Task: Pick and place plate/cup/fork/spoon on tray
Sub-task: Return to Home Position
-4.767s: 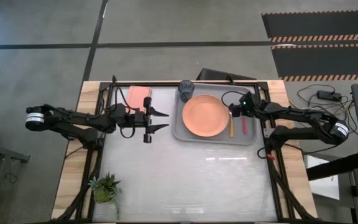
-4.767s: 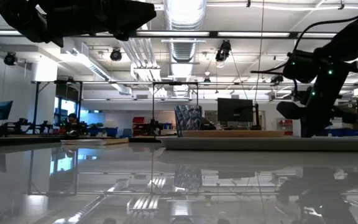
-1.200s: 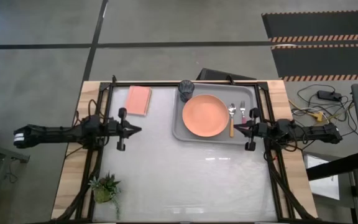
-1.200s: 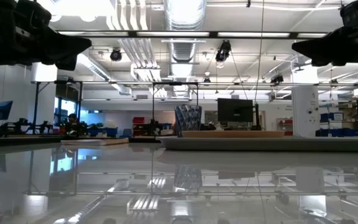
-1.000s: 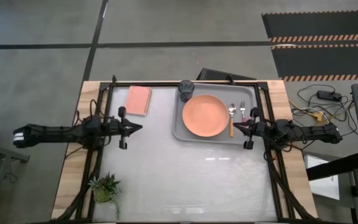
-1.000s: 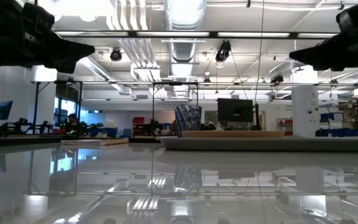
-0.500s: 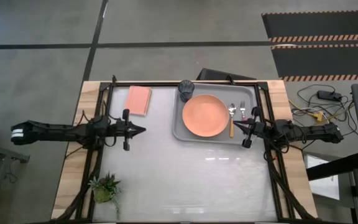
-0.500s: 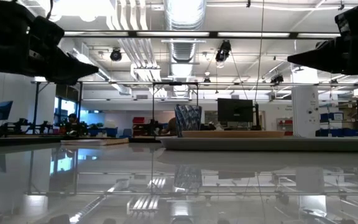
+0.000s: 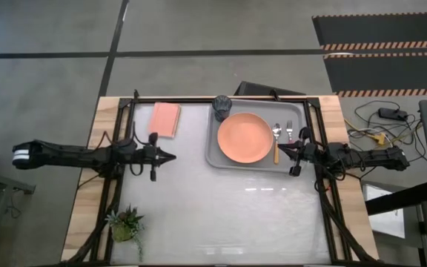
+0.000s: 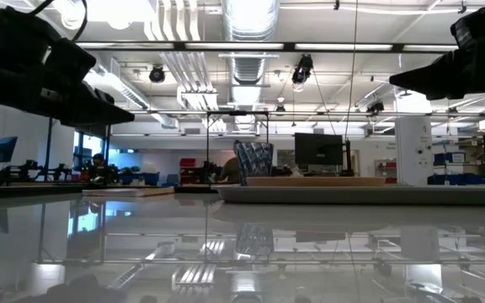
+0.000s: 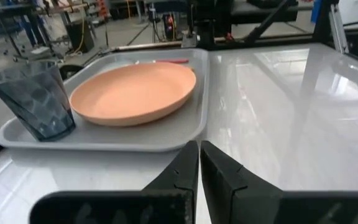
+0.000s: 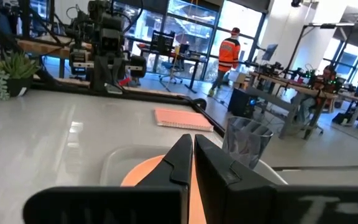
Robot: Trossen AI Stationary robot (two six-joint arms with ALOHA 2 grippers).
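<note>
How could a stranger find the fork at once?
Find the light-grey tray on the right half of the table. Right of the plate lie two utensils; the fork is the one farther from it, with tines and a red-pink handle, unlike the orange-handled spoon.

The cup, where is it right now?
In the high view, the cup stands in the upper-left corner of the tray, just beside the plate.
</note>
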